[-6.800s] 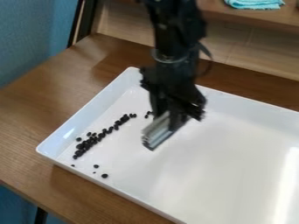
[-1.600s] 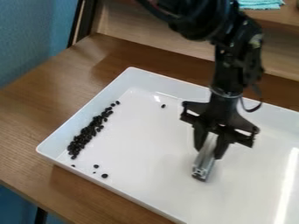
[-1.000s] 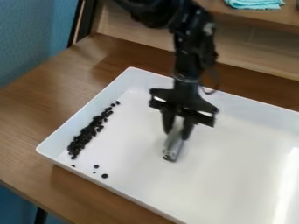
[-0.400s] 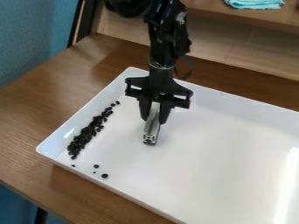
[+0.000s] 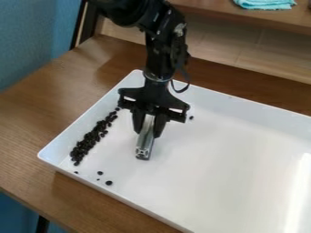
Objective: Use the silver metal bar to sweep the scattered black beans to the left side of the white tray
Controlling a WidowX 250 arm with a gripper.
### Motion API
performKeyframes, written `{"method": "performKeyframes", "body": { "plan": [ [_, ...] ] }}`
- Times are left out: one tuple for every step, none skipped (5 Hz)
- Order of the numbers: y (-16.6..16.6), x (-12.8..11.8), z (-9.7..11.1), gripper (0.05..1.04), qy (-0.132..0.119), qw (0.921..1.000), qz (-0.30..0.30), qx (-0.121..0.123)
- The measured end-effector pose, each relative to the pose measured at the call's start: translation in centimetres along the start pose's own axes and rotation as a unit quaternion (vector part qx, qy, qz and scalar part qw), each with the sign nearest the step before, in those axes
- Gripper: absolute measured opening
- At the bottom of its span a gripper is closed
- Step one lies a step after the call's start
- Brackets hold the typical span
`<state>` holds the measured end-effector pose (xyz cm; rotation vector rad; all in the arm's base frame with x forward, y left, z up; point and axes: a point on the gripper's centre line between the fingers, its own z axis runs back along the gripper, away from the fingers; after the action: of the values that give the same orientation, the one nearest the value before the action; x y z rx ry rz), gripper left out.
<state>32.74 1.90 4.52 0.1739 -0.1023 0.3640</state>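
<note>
One gripper (image 5: pixel 147 131) is hanging over the tray's left part, its two fingers standing slightly apart and closing on a metal bar (image 5: pixel 144 146) between them. Bar is looking silver-grey, straight and narrow, with grooved sides and an open-profile end; it's sloping down toward the camera. Can't tell if its low end is touching the tray floor.

Just left of the gripper, a dark bean pile (image 5: pixel 91 139) is lying in a long diagonal strip near the tray's left wall. Pieces are looking small, rounded, near black, and bunching thicker at the near end. A few stray beans (image 5: pixel 109 183) are sitting apart from it, toward the near-left rim. A lone bean (image 5: pixel 191 117) is lying right of the gripper, near the far wall.

Open white floor is stretching from the bar to the right and toward the camera, with glare showing at far right. Raised walls are bounding the left, far and near-left sides.

White tray (image 5: pixel 220 175) is holding all the beans and resting on a brown wood bench (image 5: pixel 36 107). Beyond, a turquoise cloth (image 5: pixel 265 4) is lying on a wooden shelf (image 5: pixel 209 6).
</note>
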Motion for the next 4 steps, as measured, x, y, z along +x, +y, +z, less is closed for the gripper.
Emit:
{"method": "performKeyframes", "body": {
  "plan": [
    [0.4, -0.7, -0.2, 0.37, 0.009, 0.9999, -0.001, 0.008],
    [2.5, -1.5, -0.3, 0.37, 0.027, 0.9992, 0.014, 0.024],
    [4.5, -2.1, -0.3, 0.37, 0.051, 0.9979, 0.023, 0.033],
    [5.0, -2.2, 2.0, 0.37, 0.039, 0.9984, 0.03, 0.027]
  ]
}}
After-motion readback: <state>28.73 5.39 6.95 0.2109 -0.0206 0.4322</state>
